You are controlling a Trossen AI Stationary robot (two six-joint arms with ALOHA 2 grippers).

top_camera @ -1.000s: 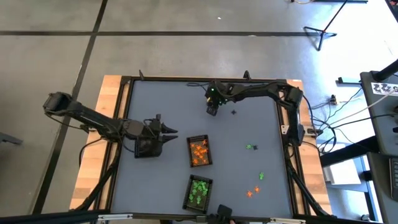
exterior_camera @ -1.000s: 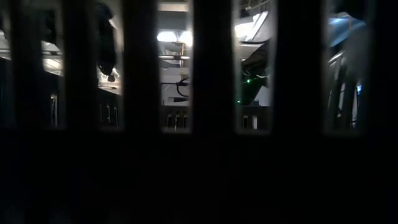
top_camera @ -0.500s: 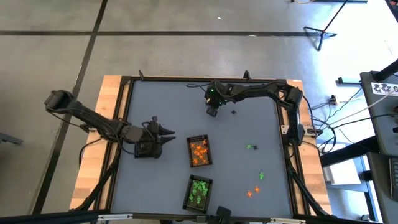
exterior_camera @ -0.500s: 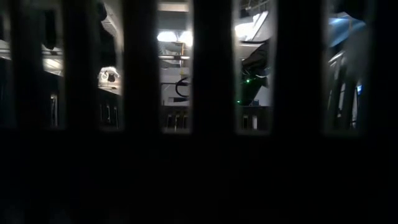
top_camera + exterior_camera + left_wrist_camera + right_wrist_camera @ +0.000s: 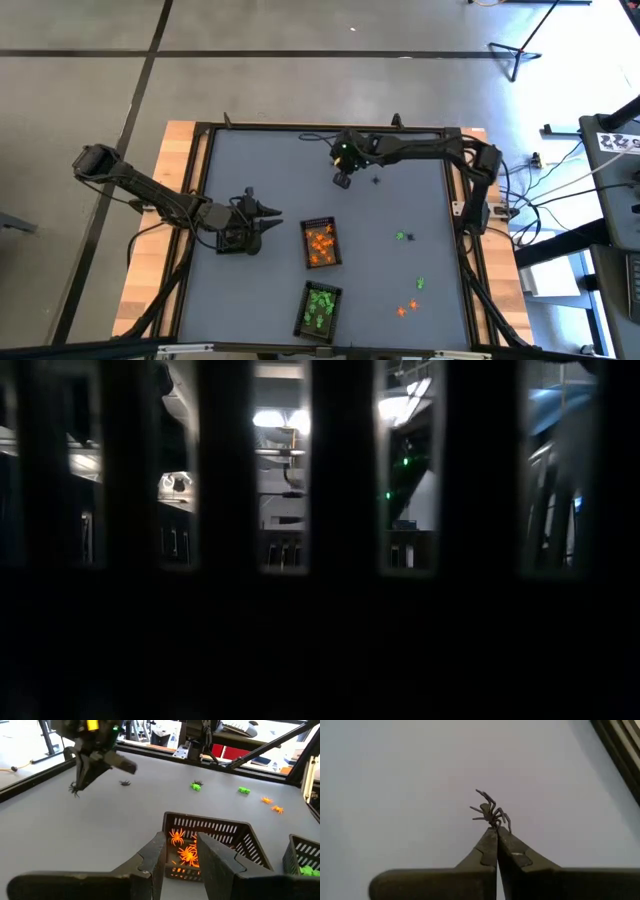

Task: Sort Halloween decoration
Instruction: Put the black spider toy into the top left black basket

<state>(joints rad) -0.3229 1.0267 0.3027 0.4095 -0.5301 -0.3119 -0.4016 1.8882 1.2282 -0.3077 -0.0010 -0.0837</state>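
My right gripper (image 5: 496, 829) is shut on a tiny black spider (image 5: 490, 811) over the table's far middle (image 5: 343, 181). A second black spider (image 5: 376, 181) lies on the table just to its right. Loose green pieces (image 5: 402, 237) and orange pieces (image 5: 408, 307) lie at the near right. One dark tray (image 5: 320, 243) holds orange spiders, another (image 5: 320, 308) holds green ones. My left gripper (image 5: 181, 840) stands open to the left of the orange tray (image 5: 210, 837), with nothing between its fingers. My right gripper pinches the black spider by its lower edge (image 5: 494, 824), only at the free ends of its two fingers. The fingers (image 5: 85, 772) slant down from above. The spider (image 5: 75, 789) sticks out beyond the tips. It is clear of the table.
Dark upright bars (image 5: 340, 540) right in front of the low camera block nearly all of that view. A black frame (image 5: 452, 135) borders the grey table top. Bare grey surface lies between the two arms and along the table's left half.
My right gripper has shut on the black spider, staying over the same spot at the far middle. The arm behind it has shifted a little toward the table's right edge.
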